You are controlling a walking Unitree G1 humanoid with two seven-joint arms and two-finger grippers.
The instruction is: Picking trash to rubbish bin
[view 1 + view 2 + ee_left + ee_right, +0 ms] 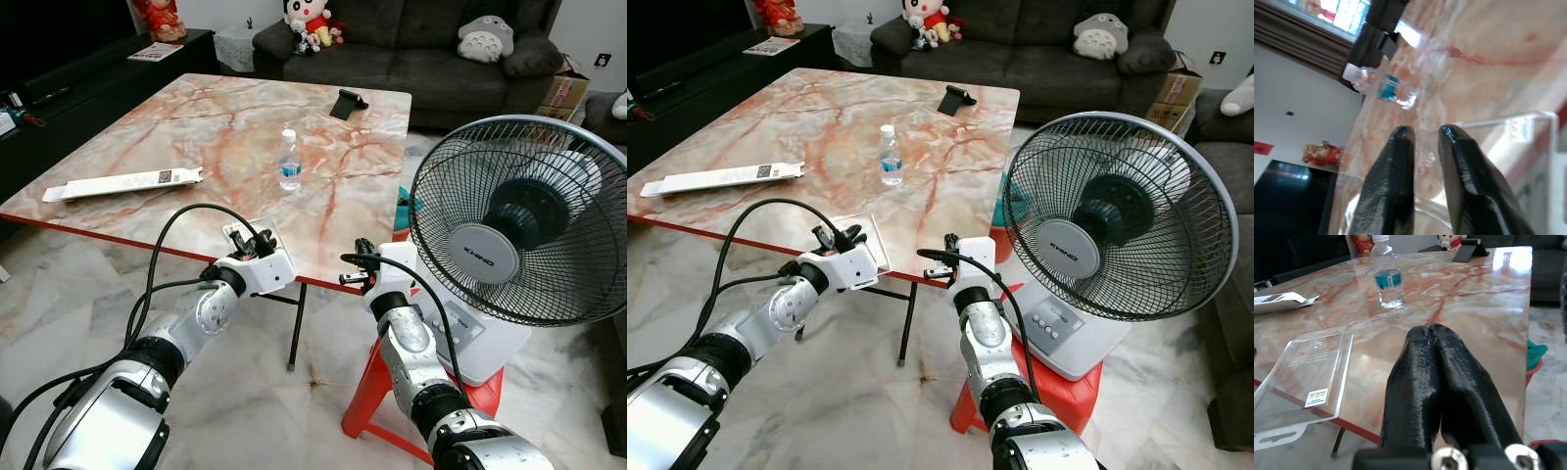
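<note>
1. The left gripper (1425, 142) has its jaws slightly apart over the clear plastic pack (1303, 377) at the bench (225, 127) edge.
2. The right gripper (1431, 335) — jaws pressed together — hovers near that edge.
3. A water bottle (289, 160) stands mid-bench.

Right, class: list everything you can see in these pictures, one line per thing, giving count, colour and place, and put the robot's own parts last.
Table: one, pink-orange marble top, centre of room.
Water bottle: one, clear with blue label, upright mid-table.
Clear plastic package: one, transparent, at the table's near edge, overhanging it.
Long box: one, white, flat on the table's left side.
Phone stand: one, black, far end of table.
Fan: one, white with dark grille, on the red stool at the right.
Sofa: one, dark grey, behind table, with plush toys.
Left gripper: black fingers slightly apart over the package.
Right gripper: black fingers closed, empty, near the table edge.
</note>
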